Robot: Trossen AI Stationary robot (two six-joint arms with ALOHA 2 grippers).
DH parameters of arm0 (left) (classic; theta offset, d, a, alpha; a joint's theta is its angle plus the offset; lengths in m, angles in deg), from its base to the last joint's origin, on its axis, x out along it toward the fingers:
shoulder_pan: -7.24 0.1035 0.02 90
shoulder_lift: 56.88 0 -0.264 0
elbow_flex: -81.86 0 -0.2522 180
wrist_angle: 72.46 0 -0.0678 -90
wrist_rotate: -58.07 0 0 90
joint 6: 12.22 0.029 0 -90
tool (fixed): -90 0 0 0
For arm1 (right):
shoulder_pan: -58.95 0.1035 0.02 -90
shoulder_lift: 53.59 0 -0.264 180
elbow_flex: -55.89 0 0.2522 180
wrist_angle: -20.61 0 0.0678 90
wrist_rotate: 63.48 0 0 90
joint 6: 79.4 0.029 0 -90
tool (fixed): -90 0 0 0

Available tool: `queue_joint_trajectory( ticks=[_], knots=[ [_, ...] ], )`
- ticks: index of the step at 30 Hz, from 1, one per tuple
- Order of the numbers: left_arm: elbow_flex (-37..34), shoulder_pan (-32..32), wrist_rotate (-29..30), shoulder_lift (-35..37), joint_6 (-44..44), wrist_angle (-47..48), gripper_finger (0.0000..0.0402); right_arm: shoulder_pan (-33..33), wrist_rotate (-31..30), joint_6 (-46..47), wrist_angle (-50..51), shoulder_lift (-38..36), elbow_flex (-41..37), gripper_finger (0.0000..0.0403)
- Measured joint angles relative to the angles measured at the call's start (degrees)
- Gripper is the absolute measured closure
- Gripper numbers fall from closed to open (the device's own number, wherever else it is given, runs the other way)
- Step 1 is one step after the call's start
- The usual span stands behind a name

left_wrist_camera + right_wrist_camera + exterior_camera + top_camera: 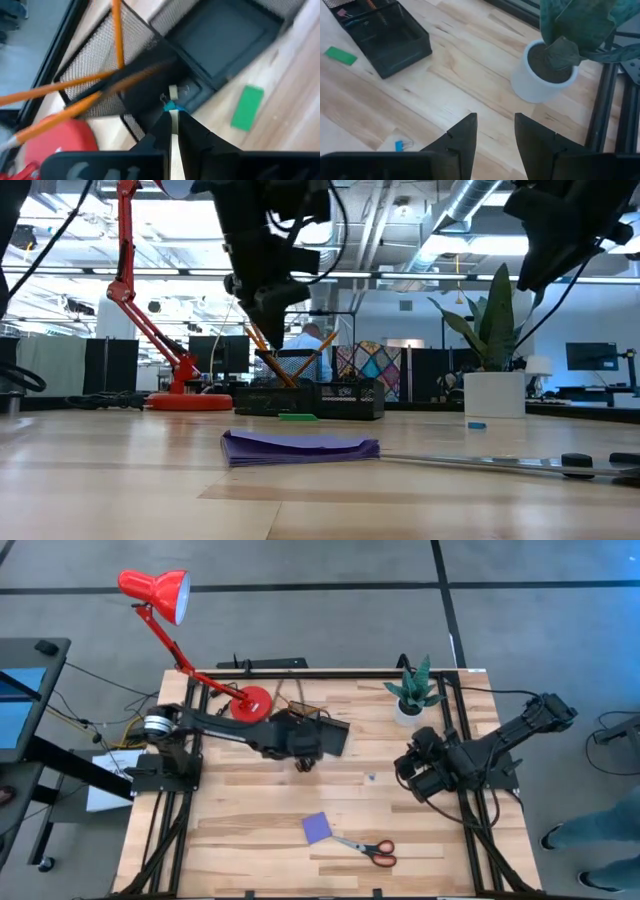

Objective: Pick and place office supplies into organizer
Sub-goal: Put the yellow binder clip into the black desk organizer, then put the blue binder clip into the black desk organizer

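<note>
High view: we hold our left gripper [302, 762] shut above the organizer [322, 732], probably pinching a small clip. Pencils [75, 90] are in; notepad [318, 828], scissors [368, 849], eraser [247, 107] remain. Right gripper [495, 132] waits parted.

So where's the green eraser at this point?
The green eraser lies flat on the table just in front of the organizer, outside its compartments; the low view shows it between the organizer and the purple notepad.

Left pincer [303, 762] hides organizer [335, 737] partly; scissors [520, 464] cropped, perhaps.
</note>
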State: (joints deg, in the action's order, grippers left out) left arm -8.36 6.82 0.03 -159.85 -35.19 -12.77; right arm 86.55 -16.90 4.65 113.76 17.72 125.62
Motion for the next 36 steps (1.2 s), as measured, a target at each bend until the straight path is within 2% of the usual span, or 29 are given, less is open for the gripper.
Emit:
queue_joint_trajectory(
  ticks=[7,16,19,22,36],
  knots=[
    [-10.58,4.66,-6.59,8.10,3.25,-13.31,0.0400,-0.47,-0.02,0.09,-0.59,0.00,0.00,0.0276],
    [-21.14,8.21,-8.68,8.93,3.92,-26.50,0.0400,-2.23,-0.07,-1.43,-2.49,0.00,0.00,0.0276],
    [-22.26,9.06,-9.58,8.94,4.07,-27.00,0.0400,-2.71,-0.07,-1.86,-3.18,0.00,0.00,0.0276],
    [-22.33,9.35,-7.28,8.96,4.09,-28.05,0.0395,-3.01,-0.07,-1.98,-3.30,0.00,0.00,0.0276],
    [-22.34,11.09,-10.53,8.50,4.86,-28.14,0.0336,-2.72,0.12,-2.03,-5.96,-0.01,0.00,0.0276]
  ],
)
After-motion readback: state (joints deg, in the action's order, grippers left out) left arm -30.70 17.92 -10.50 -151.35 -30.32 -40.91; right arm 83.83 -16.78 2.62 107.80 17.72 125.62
